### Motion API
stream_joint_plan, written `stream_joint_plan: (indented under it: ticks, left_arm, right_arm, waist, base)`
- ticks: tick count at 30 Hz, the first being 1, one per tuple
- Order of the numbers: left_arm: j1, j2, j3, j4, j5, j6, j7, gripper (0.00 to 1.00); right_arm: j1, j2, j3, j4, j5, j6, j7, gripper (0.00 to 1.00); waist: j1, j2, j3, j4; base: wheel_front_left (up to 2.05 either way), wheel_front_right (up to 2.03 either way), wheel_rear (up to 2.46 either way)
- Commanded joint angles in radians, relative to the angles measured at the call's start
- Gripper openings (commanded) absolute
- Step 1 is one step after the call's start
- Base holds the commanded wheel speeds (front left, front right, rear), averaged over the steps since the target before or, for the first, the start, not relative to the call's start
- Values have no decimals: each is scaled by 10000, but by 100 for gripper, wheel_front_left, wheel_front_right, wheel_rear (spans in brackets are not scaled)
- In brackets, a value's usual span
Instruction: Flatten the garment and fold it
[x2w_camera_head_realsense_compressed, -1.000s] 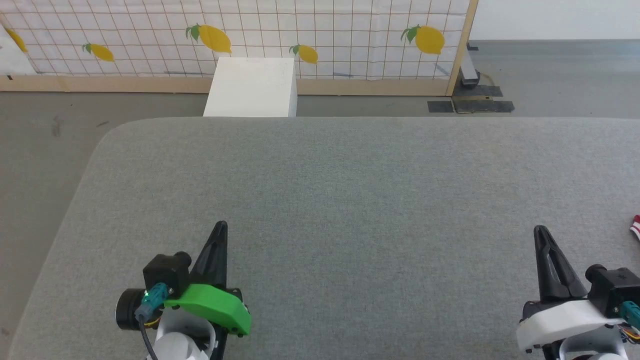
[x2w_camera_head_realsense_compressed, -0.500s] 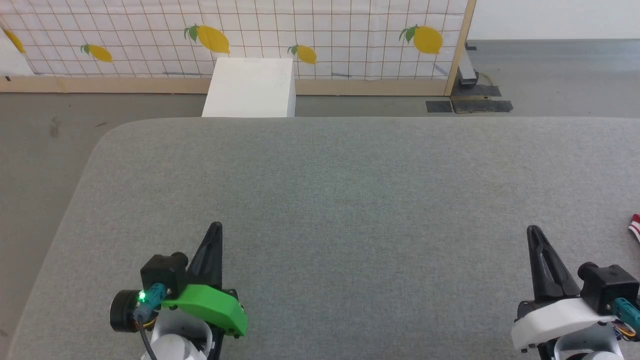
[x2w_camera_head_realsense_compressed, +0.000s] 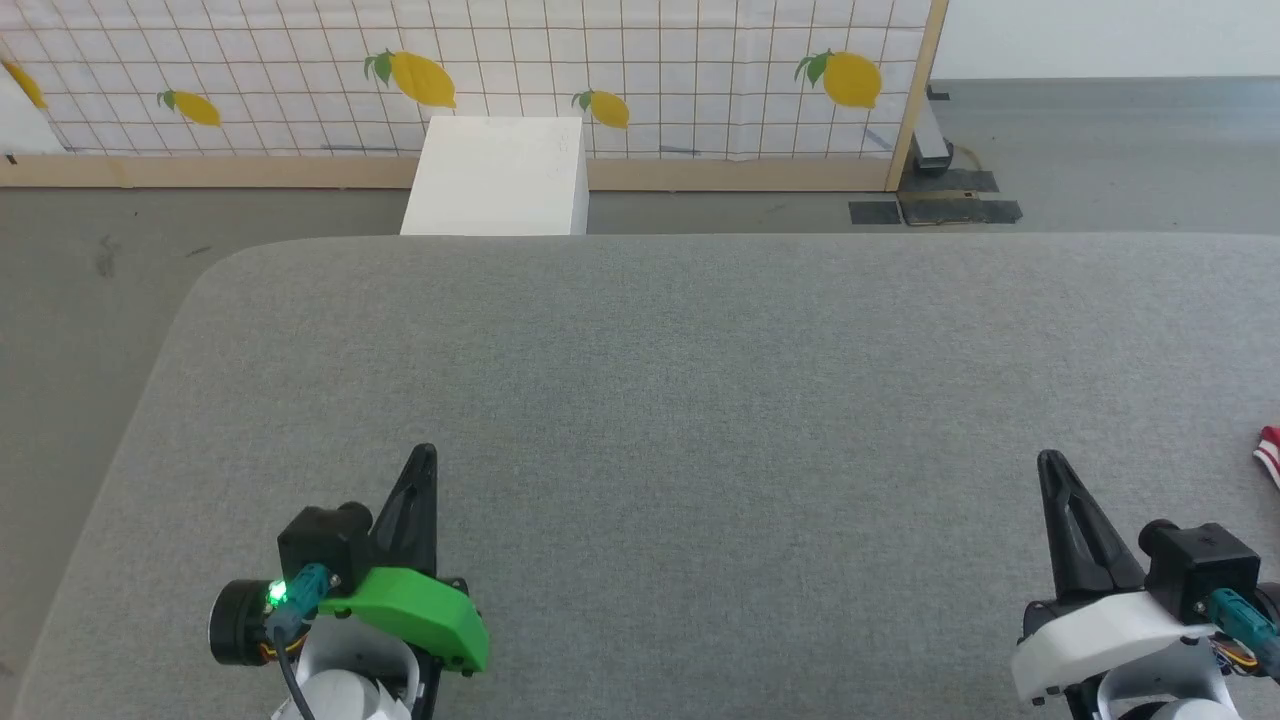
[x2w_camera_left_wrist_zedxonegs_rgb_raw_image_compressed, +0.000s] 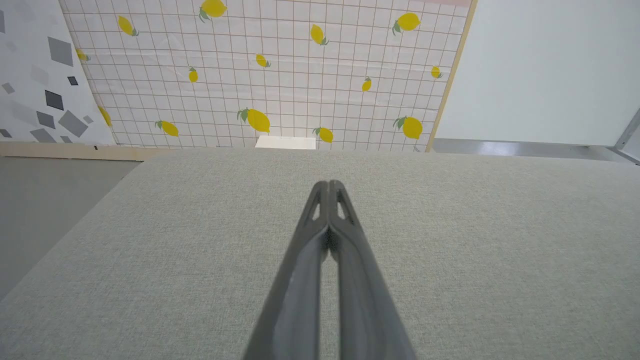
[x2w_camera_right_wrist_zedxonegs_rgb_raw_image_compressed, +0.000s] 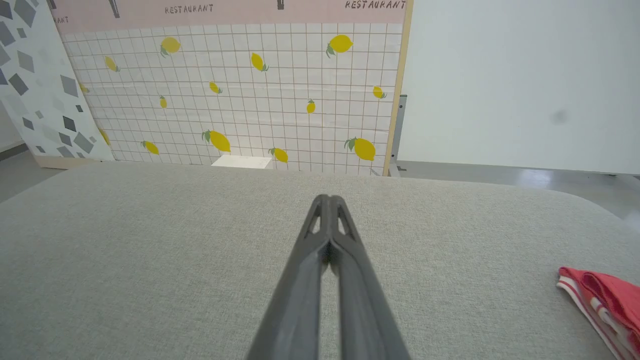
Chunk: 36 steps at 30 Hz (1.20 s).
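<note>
The garment (x2w_camera_right_wrist_zedxonegs_rgb_raw_image_compressed: 607, 295) is seen bunched at the far right of the grey surface (x2w_camera_head_realsense_compressed: 700, 400), to the right of the right claw (x2w_camera_head_realsense_compressed: 1052, 468) and well apart from the left claw (x2w_camera_head_realsense_compressed: 424, 462). Both claws are pressed together, with nothing held. Light, limp cloth is expected, so a pinch at its striped edge is advised.

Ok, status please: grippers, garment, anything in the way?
Left gripper shut, empty. Right gripper shut, empty. Garment partly in view, right of right gripper, untouched. No obstacle seen.
</note>
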Motion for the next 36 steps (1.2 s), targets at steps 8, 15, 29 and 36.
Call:
stream_joint_plan:
  ticks: [8,15,29,36]
  left_arm:
    - [243,-29,132,-259,283,136,202,0]
    - [303,-32,202,-410,428,192,341,0]
    - [423,-38,345,-717,723,306,624,0]
    - [501,-42,437,-916,913,380,808,0]
  right_arm:
    - [-226,13,133,0,-137,-8,137,0]
    - [-261,15,213,0,-185,-9,223,0]
    - [-331,17,377,1,-284,-11,397,0]
    - [-377,19,483,2,-347,-12,510,0]
  waist:
    - [0,0,-2,-24]
    - [0,0,-4,-43]
    - [0,0,-8,-82]
    - [0,0,-10,-108]
  base:
    - [0,0,0]
    - [0,0,0]
    - [0,0,0]
    - [0,0,0]
